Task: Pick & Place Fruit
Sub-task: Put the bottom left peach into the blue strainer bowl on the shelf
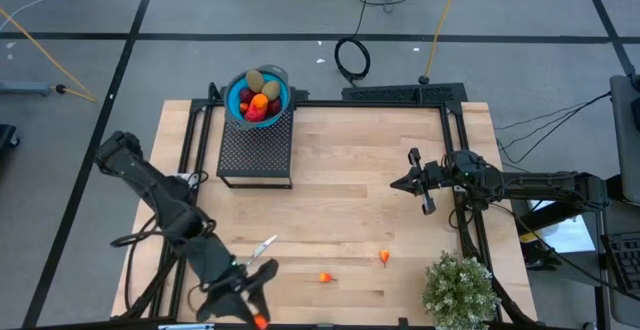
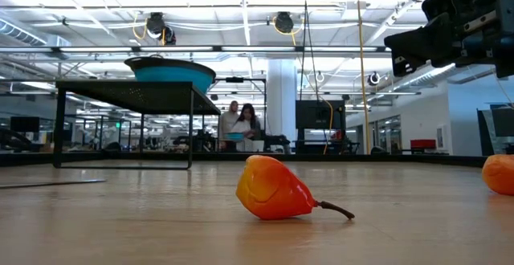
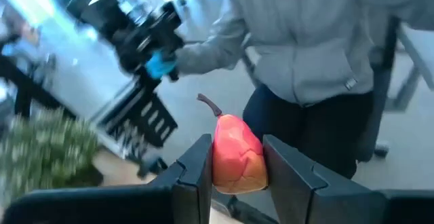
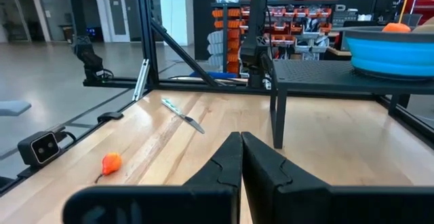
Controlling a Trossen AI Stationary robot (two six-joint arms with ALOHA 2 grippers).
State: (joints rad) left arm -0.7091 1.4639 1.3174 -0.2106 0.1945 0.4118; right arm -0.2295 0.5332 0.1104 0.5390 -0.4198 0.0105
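Two orange pieces lie loose on the worktop (image 1: 350,170) toward its near edge: a pear-like one (image 1: 324,277) near the knife-like stick (image 1: 262,247), and another (image 1: 384,257) off toward the plant (image 1: 458,288). A third red-orange fruit (image 3: 237,157) is clamped between the fingers (image 3: 196,173) of the left gripper (image 1: 256,312), stem up, at the worktop's near-left edge and lifted clear of it. The blue bowl (image 1: 240,105), already holding red, orange and olive-brown pieces, sits on a black mesh stand (image 1: 255,148) at the far left. To do this step well, I judge the left arm should carry the fruit high enough to clear the stand's rim, keep the squeeze steady since the piece looks smooth and rounded, and let go only when centred low over the bowl so it does not bounce off the pile. The right gripper (image 1: 408,182) waits pinched shut and empty over the worktop's right side. The surface is pale wood planking inside a black frame. Beyond is a large lab hall with shelving and ceiling lights; people stand far back, and one person in a grey top is close by the left arm.
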